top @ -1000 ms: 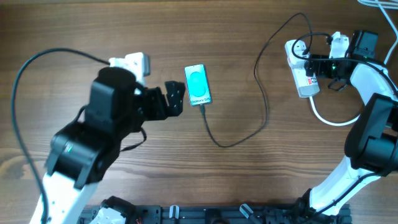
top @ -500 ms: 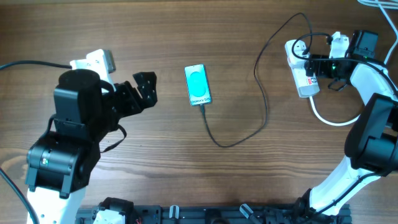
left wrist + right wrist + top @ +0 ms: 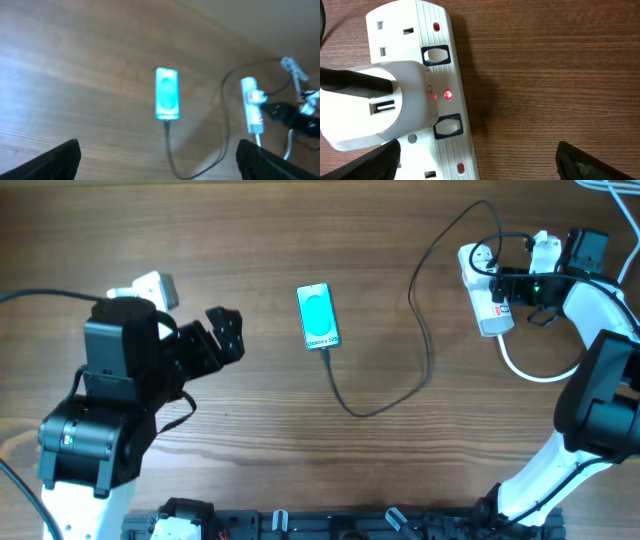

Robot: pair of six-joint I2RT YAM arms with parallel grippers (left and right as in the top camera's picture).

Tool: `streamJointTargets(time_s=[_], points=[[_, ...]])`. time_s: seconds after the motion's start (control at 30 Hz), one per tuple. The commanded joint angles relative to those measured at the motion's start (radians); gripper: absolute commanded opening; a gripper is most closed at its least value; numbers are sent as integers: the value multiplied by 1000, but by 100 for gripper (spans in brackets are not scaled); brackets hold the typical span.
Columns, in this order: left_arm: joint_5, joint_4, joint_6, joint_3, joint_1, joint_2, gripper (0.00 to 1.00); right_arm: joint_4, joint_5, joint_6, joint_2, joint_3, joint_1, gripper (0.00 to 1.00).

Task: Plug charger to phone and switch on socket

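The phone [image 3: 318, 317] lies screen up at the table's middle, teal screen lit; it also shows in the left wrist view [image 3: 167, 94]. The black charger cable [image 3: 425, 360] runs from the phone's lower end in a loop to the white adapter [image 3: 375, 110], which sits in the socket [image 3: 478, 295]. In the right wrist view the socket [image 3: 455, 150] shows a lit red dot beside the adapter. My left gripper [image 3: 230, 335] is open and empty, left of the phone. My right gripper [image 3: 503, 285] is open over the socket, one finger on each side [image 3: 477, 167].
The socket's thick white cord [image 3: 530, 372] curves off to the right under my right arm. A thin cable [image 3: 40, 295] trails from my left arm at the far left. Bare wood lies between phone and socket.
My left arm has drawn back to the left, away from the phone, with its gripper open. The right arm, phone, cable and socket have not moved.
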Motion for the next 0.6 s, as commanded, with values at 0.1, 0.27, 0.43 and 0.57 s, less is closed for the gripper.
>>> streamJointTargets(time_s=[0.1, 0.27, 0.43, 0.57], points=[[1, 25, -24, -332, 10, -89, 100, 11, -13, -6, -2, 3, 7, 100], [28, 152, -194, -603, 10, -195, 100, 11, -13, -6, -2, 3, 7, 100], [29, 266, -310, -831, 10, -291, 100, 11, -13, -6, -2, 3, 7, 100], [28, 314, -433, -937, 10, -348, 100, 11, -13, -6, -2, 3, 7, 100]])
